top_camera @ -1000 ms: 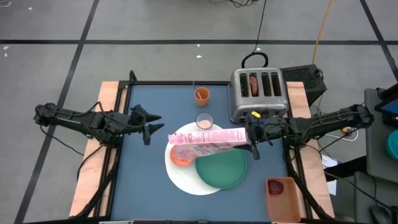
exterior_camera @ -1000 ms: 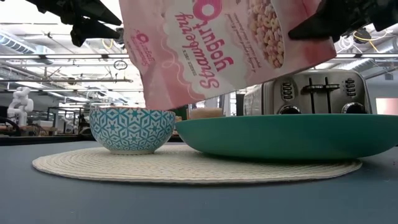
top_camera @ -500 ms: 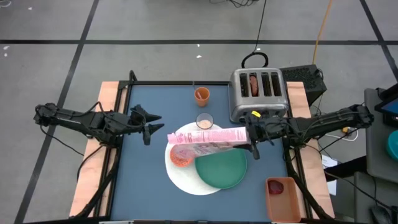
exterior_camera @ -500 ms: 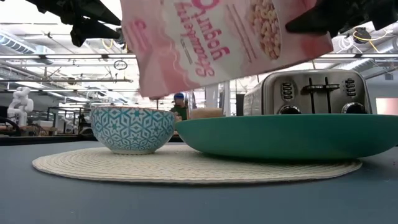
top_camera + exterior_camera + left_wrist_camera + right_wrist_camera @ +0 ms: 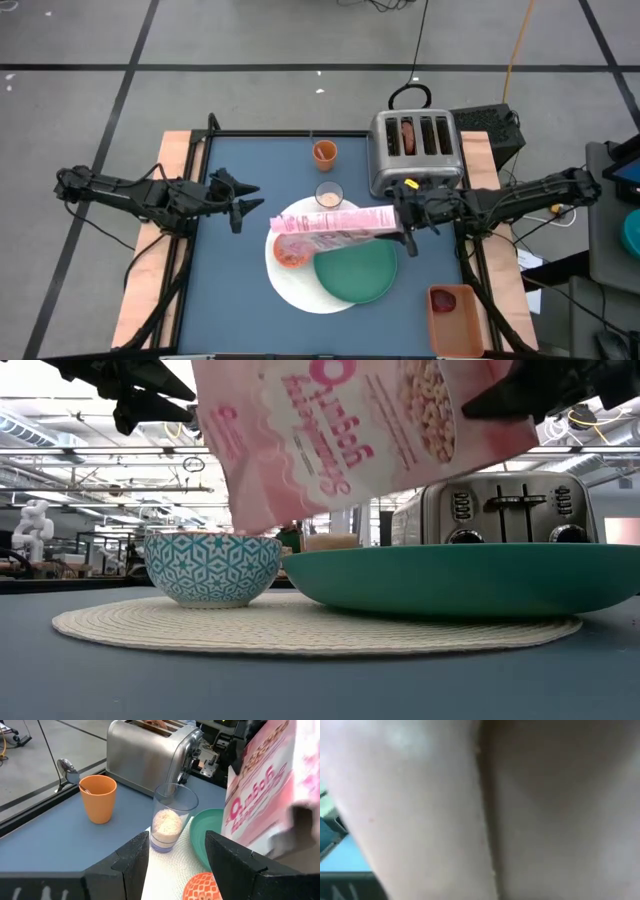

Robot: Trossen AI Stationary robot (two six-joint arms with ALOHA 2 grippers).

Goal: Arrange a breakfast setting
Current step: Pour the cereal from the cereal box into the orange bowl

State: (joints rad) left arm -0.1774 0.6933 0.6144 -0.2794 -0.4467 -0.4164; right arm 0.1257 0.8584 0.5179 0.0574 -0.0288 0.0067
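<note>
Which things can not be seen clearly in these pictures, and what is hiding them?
- Bowl contents: in the low view the rim hides them; in the high view the cereal box held by the right claw partly covers the bowl.
- Right wrist view: the box fills most of the picture, so little else shows.
- Toaster slots: something reddish sits in one, too small to identify in the high view.
- Orange cup inside: the left wrist view does not show its bottom.

Pink cereal box (image 5: 420, 795) blurred across the right wrist view, upper part cut off in low view.
</note>
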